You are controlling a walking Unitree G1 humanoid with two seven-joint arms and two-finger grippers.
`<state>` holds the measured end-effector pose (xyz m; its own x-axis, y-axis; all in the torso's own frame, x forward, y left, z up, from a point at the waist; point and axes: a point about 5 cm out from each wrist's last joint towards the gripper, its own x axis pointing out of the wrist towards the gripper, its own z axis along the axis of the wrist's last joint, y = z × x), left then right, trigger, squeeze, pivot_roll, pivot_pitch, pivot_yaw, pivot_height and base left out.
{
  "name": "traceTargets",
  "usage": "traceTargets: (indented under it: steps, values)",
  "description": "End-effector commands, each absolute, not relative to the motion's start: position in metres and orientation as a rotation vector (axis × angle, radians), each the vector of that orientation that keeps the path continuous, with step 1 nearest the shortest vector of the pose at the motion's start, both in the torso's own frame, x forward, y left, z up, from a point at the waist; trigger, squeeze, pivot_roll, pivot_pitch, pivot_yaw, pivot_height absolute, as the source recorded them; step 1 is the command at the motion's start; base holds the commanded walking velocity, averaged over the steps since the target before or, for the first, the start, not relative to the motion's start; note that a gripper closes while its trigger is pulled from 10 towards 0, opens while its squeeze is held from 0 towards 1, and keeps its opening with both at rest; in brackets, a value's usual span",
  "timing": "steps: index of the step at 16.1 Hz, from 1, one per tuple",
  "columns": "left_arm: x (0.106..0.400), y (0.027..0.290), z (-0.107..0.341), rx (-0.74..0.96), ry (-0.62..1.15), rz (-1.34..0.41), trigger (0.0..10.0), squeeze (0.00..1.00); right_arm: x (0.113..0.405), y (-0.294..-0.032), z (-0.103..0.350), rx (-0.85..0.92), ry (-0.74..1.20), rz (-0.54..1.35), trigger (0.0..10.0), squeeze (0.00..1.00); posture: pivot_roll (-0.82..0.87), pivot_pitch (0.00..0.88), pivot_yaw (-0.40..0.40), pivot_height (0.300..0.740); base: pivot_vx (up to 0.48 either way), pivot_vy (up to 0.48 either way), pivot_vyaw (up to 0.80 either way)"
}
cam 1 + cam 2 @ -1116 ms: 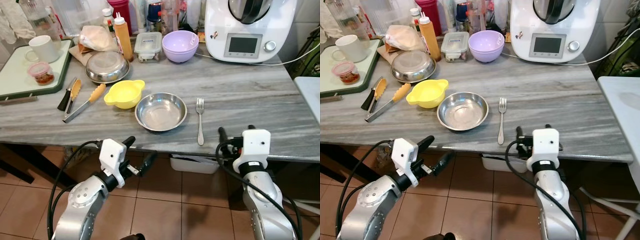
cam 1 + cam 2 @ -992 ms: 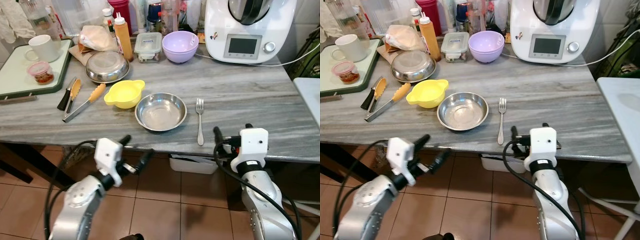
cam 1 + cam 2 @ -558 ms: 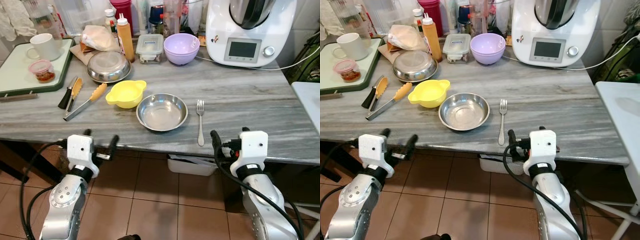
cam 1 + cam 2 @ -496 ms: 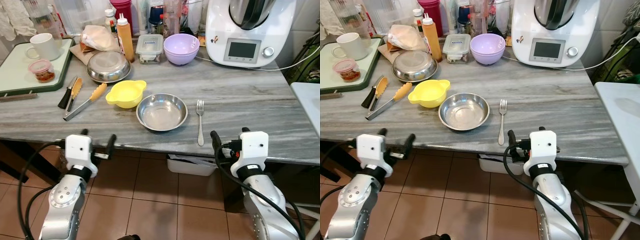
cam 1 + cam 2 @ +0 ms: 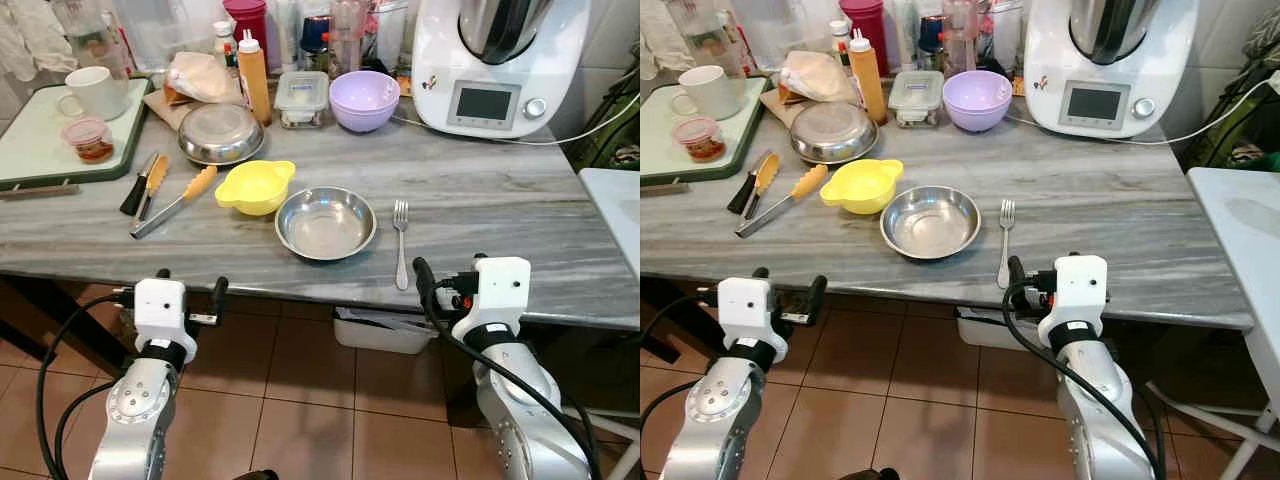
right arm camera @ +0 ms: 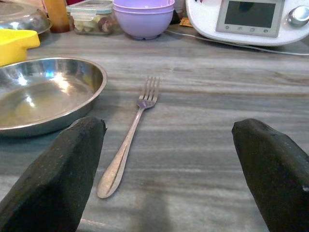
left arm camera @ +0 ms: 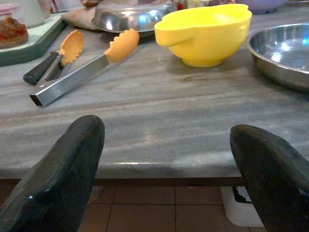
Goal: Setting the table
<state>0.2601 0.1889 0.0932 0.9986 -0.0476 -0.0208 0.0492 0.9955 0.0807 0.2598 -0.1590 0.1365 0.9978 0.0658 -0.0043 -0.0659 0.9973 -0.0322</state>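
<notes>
A round steel plate (image 5: 325, 222) lies near the front middle of the grey marble table (image 5: 500, 200), with a fork (image 5: 400, 240) just to its right, tines pointing away. A yellow bowl (image 5: 255, 186) sits at the plate's left, touching or nearly touching it. My left gripper (image 5: 190, 285) is open and empty, just in front of the table's front edge, facing the orange-tipped tongs (image 7: 82, 67) and the yellow bowl (image 7: 205, 34). My right gripper (image 5: 448, 272) is open and empty at the front edge, with the fork (image 6: 128, 140) straight ahead between its fingers (image 6: 53, 179).
At the back stand a purple bowl (image 5: 364, 100), a lidded food box (image 5: 300, 95), a covered steel dish (image 5: 221, 133), sauce bottles and a white kitchen machine (image 5: 495, 60) with a cable. A green tray (image 5: 40, 150) at left holds a mug (image 5: 95, 92) and a small jar.
My left gripper has swung from pointing forward-right in front of the table to facing the table edge. The right gripper has edged left toward the fork. The camera has shifted slightly.
</notes>
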Motion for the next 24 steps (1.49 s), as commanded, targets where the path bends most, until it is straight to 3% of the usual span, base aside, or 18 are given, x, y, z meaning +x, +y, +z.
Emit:
traceTargets:
  steps: [1,6,24]
  values:
    - [0.261,0.188,0.097,0.096,0.014,-0.049,10.0,0.00,0.260,-0.157,0.133,-0.030,0.026,0.057,10.0,0.00,-0.05,0.097,0.031,0.740,0.000,0.000,0.00]
    - [0.266,0.188,0.099,0.096,0.019,-0.043,10.0,0.00,0.262,-0.159,0.134,0.008,0.020,0.114,10.0,0.00,-0.05,0.096,0.032,0.740,0.000,0.000,0.00]
    - [0.272,0.181,0.102,0.105,0.018,-0.072,10.0,0.00,0.273,-0.160,0.130,0.028,0.043,0.084,10.0,0.00,-0.04,0.085,0.039,0.740,-0.274,0.000,0.00]
